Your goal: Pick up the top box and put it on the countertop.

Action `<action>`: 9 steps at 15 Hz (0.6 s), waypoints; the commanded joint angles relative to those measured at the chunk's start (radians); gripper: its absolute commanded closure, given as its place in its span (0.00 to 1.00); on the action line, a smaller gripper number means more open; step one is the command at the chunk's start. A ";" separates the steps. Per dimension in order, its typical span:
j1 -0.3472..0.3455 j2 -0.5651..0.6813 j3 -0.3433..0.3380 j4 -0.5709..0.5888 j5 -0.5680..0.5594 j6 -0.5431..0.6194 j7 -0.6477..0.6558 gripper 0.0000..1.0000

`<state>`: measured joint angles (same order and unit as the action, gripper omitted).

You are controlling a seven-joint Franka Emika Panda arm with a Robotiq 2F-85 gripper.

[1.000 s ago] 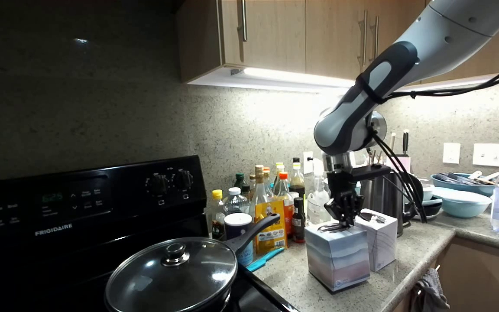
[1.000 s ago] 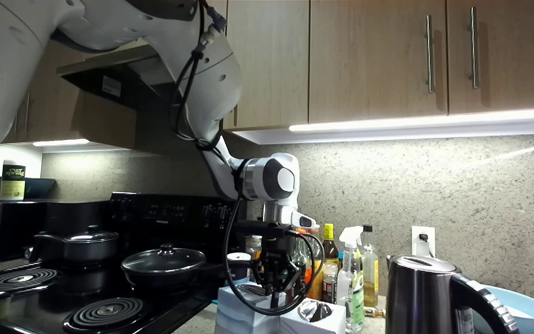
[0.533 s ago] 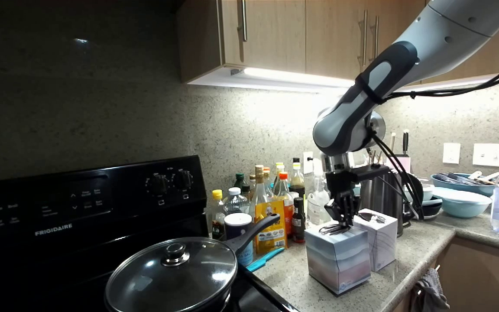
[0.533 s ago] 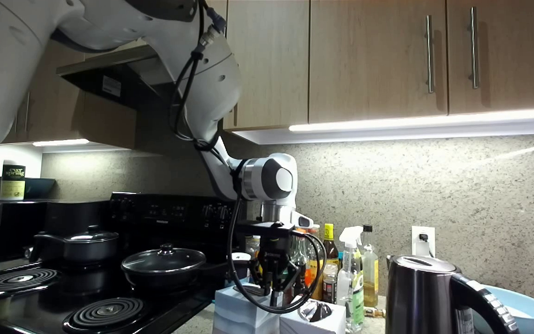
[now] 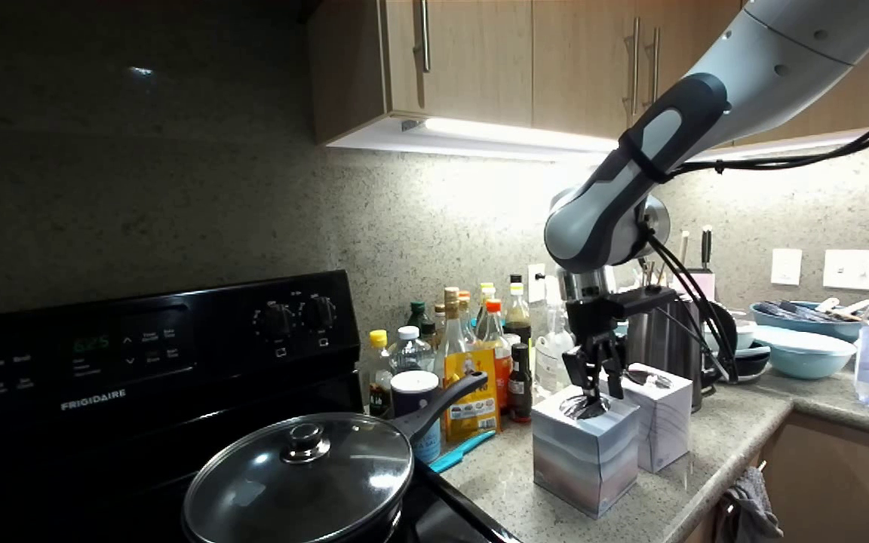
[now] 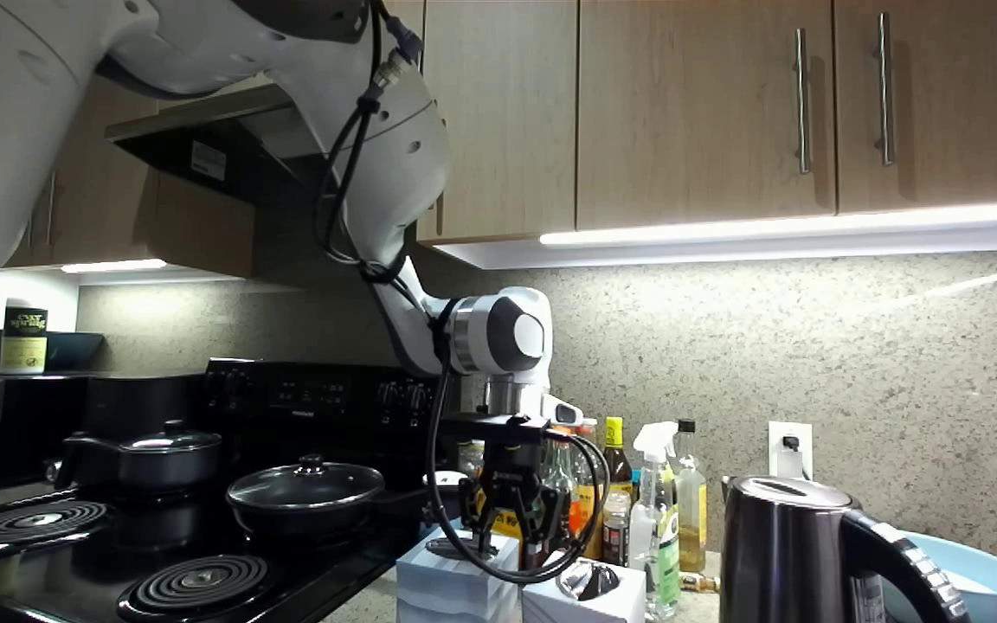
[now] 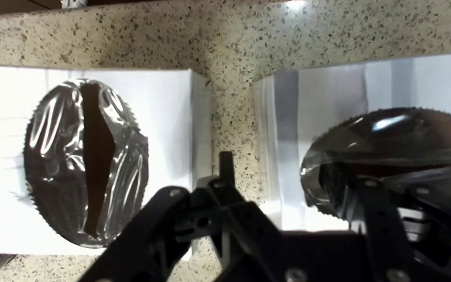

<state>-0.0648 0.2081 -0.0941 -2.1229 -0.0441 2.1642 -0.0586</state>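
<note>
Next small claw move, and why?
I'd raise the claw straight up: it stands open, the blue box appears to rest on the countertop, and one finger is over the box's oval opening, the other over the gap beside the white box, so moving sideways first might snag.

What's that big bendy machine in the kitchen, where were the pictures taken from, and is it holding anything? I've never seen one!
That's a robot arm, which a person steers. The gripper at its end works a bit like a hand. Two cameras look on from outside the robot, each from a different spot; a third rides on its wrist, looking down. On the speckled countertop stand a striped box and a white box, with bottles near the wall. Nothing seems held: in the wrist view, the fingers are spread apart, one over the striped box's shiny window and one over the gap between the two boxes.
</note>
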 commanded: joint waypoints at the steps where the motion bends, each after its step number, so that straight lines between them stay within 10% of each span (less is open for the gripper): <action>1: -0.009 -0.016 0.005 -0.022 -0.016 0.025 -0.013 0.11; 9: -0.010 -0.146 0.012 -0.070 0.063 -0.035 0.004 0.00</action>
<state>-0.0652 0.1785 -0.0945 -2.1275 -0.0248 2.1552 -0.0572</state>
